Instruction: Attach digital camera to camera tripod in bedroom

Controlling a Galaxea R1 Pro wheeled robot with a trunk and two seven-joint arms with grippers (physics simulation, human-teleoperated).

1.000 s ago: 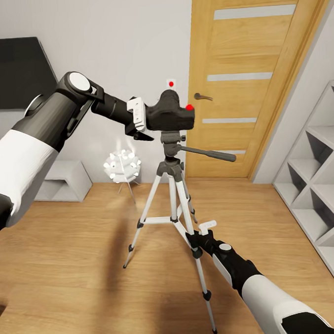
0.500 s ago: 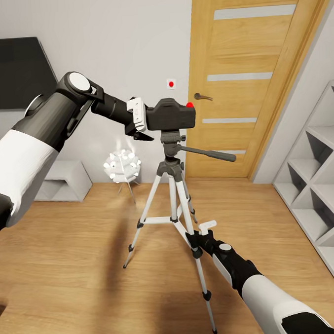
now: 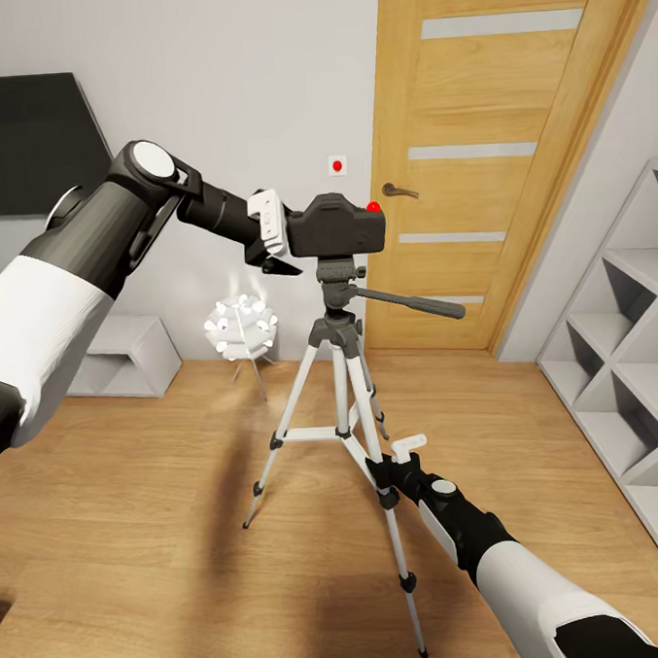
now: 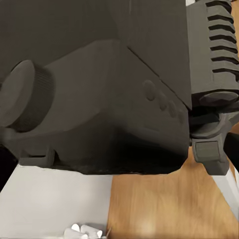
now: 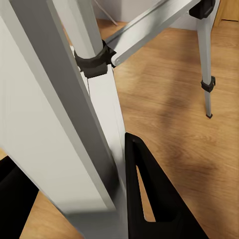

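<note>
Digital camera (image 3: 338, 225) sits level on camera tripod (image 3: 340, 387) head. Left claw (image 3: 286, 236) at its side; grip cannot be told. Right claw (image 3: 388, 469) clamped round front leg. Bare wood floor (image 3: 136, 516) all round; door (image 3: 474, 155) behind, cube shelves (image 3: 628, 369) near on the right.

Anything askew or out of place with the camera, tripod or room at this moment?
Nothing stands out. The digital camera sits level on the camera tripod, which stands upright with the right gripper on one leg.
</note>
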